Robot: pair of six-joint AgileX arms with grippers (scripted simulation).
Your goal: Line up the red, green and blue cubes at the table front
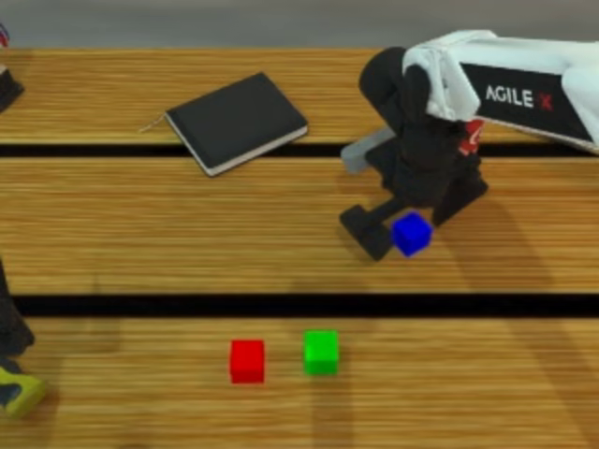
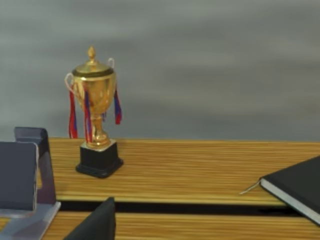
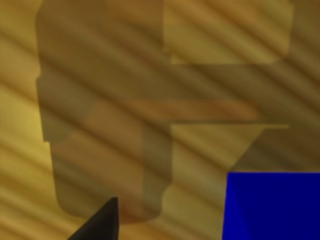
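The blue cube [image 1: 411,234] lies on the middle plank. My right gripper [image 1: 409,221] hangs over it, open, one dark finger [image 1: 367,230] to the cube's left and well apart from it. The right wrist view shows the blue cube [image 3: 272,206] at the frame's edge, a wide gap of bare wood, then one fingertip [image 3: 102,222]. On the table front [image 1: 449,393] the red cube [image 1: 247,361] and the green cube [image 1: 321,352] sit side by side, a small gap between them. My left arm [image 1: 7,327] stays parked at the table's left edge, its fingertip [image 2: 100,222] alone showing in its wrist view.
A black notebook [image 1: 236,122] lies on the back plank left of the right arm. A red can [image 1: 474,138] is mostly hidden behind that arm. A gold trophy [image 2: 94,115] and a grey stand [image 2: 25,185] are at the far left. A yellow-green object [image 1: 21,393] sits front left.
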